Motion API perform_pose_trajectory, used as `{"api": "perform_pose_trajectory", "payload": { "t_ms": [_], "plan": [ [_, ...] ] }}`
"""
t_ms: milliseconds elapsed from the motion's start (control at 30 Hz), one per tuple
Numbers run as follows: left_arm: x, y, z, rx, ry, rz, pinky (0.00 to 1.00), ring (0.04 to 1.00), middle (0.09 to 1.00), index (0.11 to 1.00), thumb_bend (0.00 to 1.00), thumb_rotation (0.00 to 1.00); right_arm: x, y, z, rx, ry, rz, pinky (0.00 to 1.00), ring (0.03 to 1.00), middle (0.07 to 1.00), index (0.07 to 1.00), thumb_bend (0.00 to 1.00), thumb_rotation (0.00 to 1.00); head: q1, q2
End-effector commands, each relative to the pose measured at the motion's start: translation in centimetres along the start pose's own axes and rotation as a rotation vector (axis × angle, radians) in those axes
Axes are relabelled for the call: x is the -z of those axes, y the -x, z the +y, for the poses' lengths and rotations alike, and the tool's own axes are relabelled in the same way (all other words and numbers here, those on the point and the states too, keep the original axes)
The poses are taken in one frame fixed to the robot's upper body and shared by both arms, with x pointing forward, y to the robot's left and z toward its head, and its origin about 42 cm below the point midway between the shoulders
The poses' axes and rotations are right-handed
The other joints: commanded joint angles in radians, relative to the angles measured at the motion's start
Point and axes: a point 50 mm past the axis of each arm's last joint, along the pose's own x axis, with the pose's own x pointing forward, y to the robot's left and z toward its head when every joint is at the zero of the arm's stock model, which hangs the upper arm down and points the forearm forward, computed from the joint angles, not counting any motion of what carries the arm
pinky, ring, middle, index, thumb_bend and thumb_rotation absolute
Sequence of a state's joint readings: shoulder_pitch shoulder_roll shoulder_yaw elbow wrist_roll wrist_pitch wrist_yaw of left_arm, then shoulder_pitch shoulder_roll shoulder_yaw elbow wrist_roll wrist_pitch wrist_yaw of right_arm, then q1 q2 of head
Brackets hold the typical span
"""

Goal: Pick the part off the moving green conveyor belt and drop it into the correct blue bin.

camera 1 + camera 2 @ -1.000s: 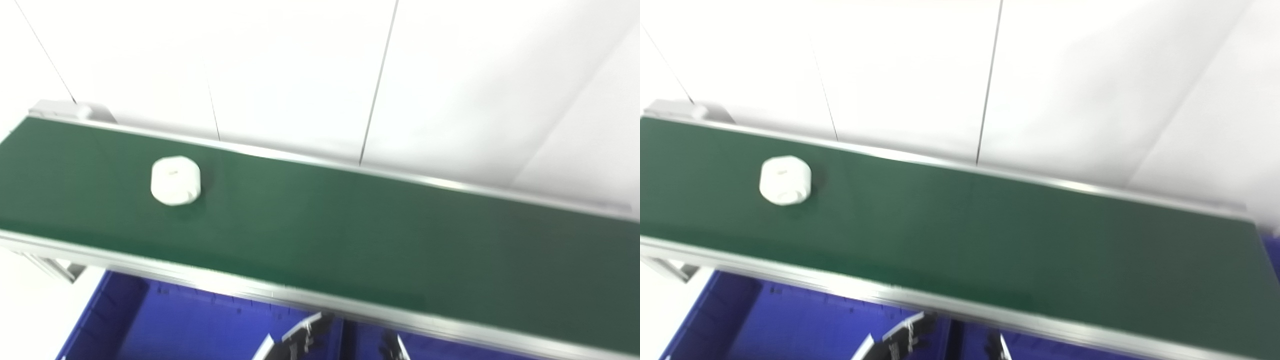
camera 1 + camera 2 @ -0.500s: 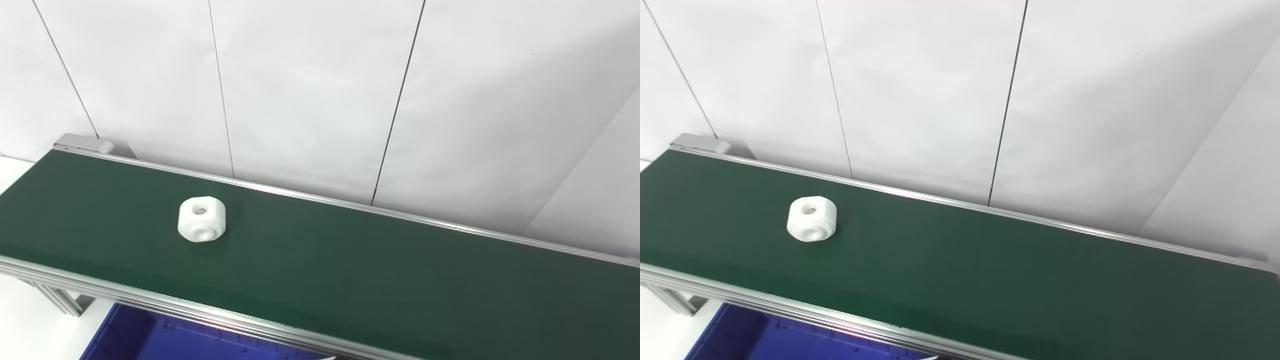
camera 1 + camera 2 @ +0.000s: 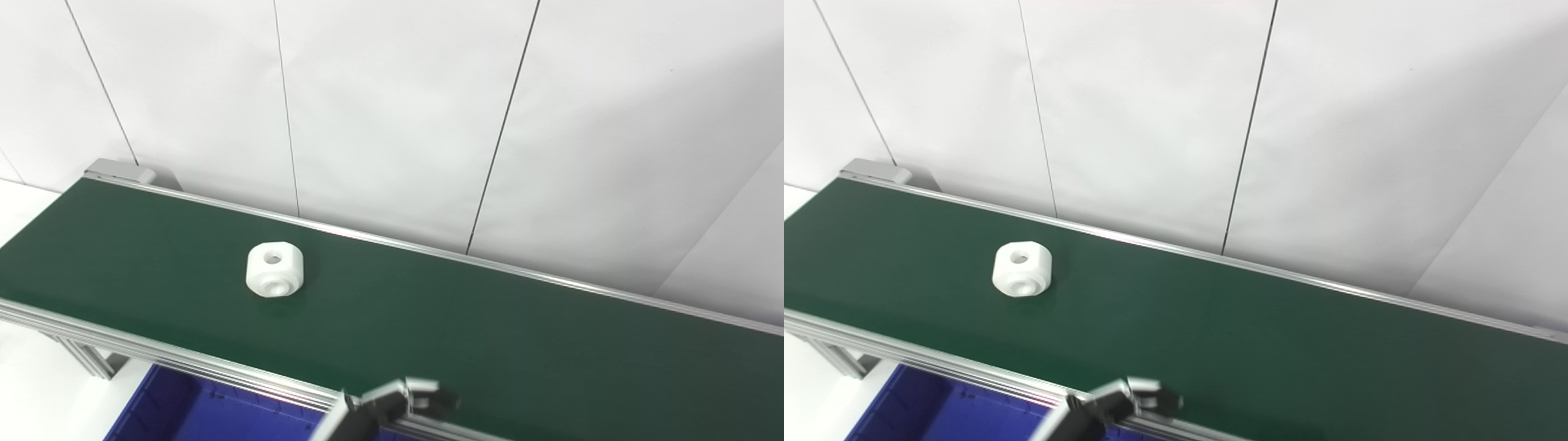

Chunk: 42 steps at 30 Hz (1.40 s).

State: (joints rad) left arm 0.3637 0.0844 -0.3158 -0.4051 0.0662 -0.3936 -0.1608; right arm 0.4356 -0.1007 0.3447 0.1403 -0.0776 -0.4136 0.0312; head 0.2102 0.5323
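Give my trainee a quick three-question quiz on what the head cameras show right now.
1. True or false: the white part is held in a hand.
2. What lies below the belt's near rail at lower left? A) blue bin B) red tray C) cardboard box
3. Fill in: the left hand shows at the picture's ____ edge.

Key: 1 false, it lies on the belt; 2 A, the blue bin; 3 bottom.

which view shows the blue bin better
Neither: about as much of the blue bin shows below the conveyor rail in each view, with its left wall. Each gives a similar corner of it, partly cut by the left hand.
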Motion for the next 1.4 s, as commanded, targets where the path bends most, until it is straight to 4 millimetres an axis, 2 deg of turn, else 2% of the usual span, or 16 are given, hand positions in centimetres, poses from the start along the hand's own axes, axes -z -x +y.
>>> {"api": "perform_pose_trajectory", "payload": {
  "t_ms": [0,67,233,267,433,600,633,700,800,900,1067,1233,1367],
  "plan": [
    [-1.7,-1.6,2.1,0.013,-0.063,-0.074,0.71,0.798,0.772,0.745,1.0,0.42,-1.1,-0.1,0.4,-0.011,0.0,-0.081,1.0,0.993,1.0,1.0,0.84,1.0,-0.007,0.003],
    [-2.6,-2.7,4.0,0.02,-0.137,-0.108,0.74,0.815,0.796,0.768,1.0,0.4,-1.1,-0.2,0.6,-0.011,-0.01,-0.083,1.0,0.996,1.0,1.0,0.84,1.0,-0.01,0.005],
    [-4.5,-5.4,8.3,0.043,-0.372,-0.102,0.81,0.866,0.864,0.815,1.0,0.41,-1.3,-0.5,1.0,-0.006,-0.032,-0.089,1.0,0.986,0.997,1.0,0.87,1.0,-0.017,0.007],
    [-4.7,-5.6,8.7,0.045,-0.396,-0.096,0.82,0.872,0.87,0.819,1.0,0.41,-1.3,-0.5,1.0,-0.005,-0.034,-0.091,1.0,0.984,0.996,1.0,0.88,1.0,-0.017,0.007],
    [-5.2,-9.4,11.0,0.098,-0.602,-0.056,0.84,0.897,0.901,0.856,1.0,0.38,-1.4,-0.7,1.1,-0.001,-0.039,-0.095,1.0,0.97,0.987,1.0,0.9,1.0,-0.022,0.009],
    [-5.1,-12.9,13.0,0.148,-0.81,0.004,0.76,0.878,0.903,0.869,1.0,0.34,-1.4,-0.7,1.1,0.002,-0.037,-0.096,1.0,0.964,0.98,1.0,0.9,1.0,-0.02,0.01],
    [-4.9,-13.6,13.5,0.163,-0.848,0.01,0.74,0.87,0.902,0.867,1.0,0.32,-1.4,-0.7,1.1,0.0,-0.038,-0.096,1.0,0.963,0.978,1.0,0.9,1.0,-0.02,0.01],
    [-4.5,-15.1,14.5,0.193,-0.934,0.019,0.64,0.793,0.86,0.848,1.0,0.29,-1.4,-0.7,1.1,-0.002,-0.037,-0.097,1.0,0.964,0.979,1.0,0.9,1.0,-0.02,0.01],
    [-3.7,-16.9,15.8,0.235,-1.082,0.046,0.62,0.766,0.841,0.839,1.0,0.3,-1.4,-0.8,1.1,-0.005,-0.039,-0.097,1.0,0.965,0.98,1.0,0.9,1.0,-0.02,0.009],
    [-2.9,-18.4,16.9,0.263,-1.187,0.073,0.62,0.767,0.829,0.828,1.0,0.31,-1.4,-0.8,1.2,-0.008,-0.039,-0.098,1.0,0.966,0.98,1.0,0.9,1.0,-0.021,0.01],
    [-1.4,-20.5,18.5,0.303,-1.346,0.142,0.71,0.794,0.819,0.82,1.0,0.29,-1.4,-1.0,1.4,-0.011,-0.046,-0.098,1.0,0.967,0.982,1.0,0.9,1.0,-0.024,0.009],
    [0.8,-21.5,19.4,0.324,-1.456,0.244,0.76,0.813,0.827,0.835,1.0,0.3,-1.4,-1.0,1.8,-0.014,-0.05,-0.099,1.0,0.967,0.98,1.0,0.9,1.0,-0.036,0.009],
    [2.2,-21.7,19.7,0.303,-1.48,0.338,0.77,0.826,0.837,0.839,1.0,0.29,-1.5,-1.1,2.0,-0.015,-0.056,-0.101,1.0,0.969,0.982,1.0,0.9,1.0,-0.039,0.011]
  ]
}}
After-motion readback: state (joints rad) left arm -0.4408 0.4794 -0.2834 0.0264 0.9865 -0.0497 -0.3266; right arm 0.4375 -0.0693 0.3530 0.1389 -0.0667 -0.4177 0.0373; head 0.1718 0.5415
